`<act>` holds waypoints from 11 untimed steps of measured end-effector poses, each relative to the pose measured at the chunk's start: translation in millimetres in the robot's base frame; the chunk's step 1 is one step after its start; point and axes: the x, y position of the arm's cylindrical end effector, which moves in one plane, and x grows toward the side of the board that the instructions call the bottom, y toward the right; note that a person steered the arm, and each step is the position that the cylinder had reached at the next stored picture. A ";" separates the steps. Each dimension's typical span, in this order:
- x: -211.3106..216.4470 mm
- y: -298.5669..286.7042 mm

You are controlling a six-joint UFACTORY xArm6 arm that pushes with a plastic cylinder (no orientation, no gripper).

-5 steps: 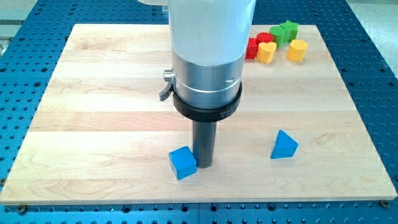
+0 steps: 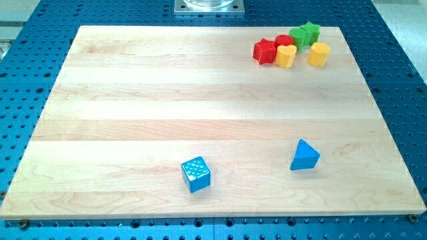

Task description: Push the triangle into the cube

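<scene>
A blue triangle [image 2: 305,155] lies on the wooden board [image 2: 133,100] toward the view's lower right. A blue cube [image 2: 195,174] sits near the view's bottom, left of the triangle with a wide gap between them. My tip does not show in this view; only a bit of the arm's metal base [image 2: 209,6] appears at the view's top edge.
A cluster of blocks sits at the view's upper right: a red star-like block [image 2: 265,51], a second red block [image 2: 285,41], two green blocks [image 2: 306,33], a yellow heart-shaped block [image 2: 286,56] and a yellow block [image 2: 319,53]. A blue perforated table surrounds the board.
The arm and rod, which stood just right of the blue cube, have left the view. The cube and the triangle have kept their places.
</scene>
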 end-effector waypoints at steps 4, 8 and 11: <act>-60.6 -119.5; -73.2 -216.7; -48.9 -294.1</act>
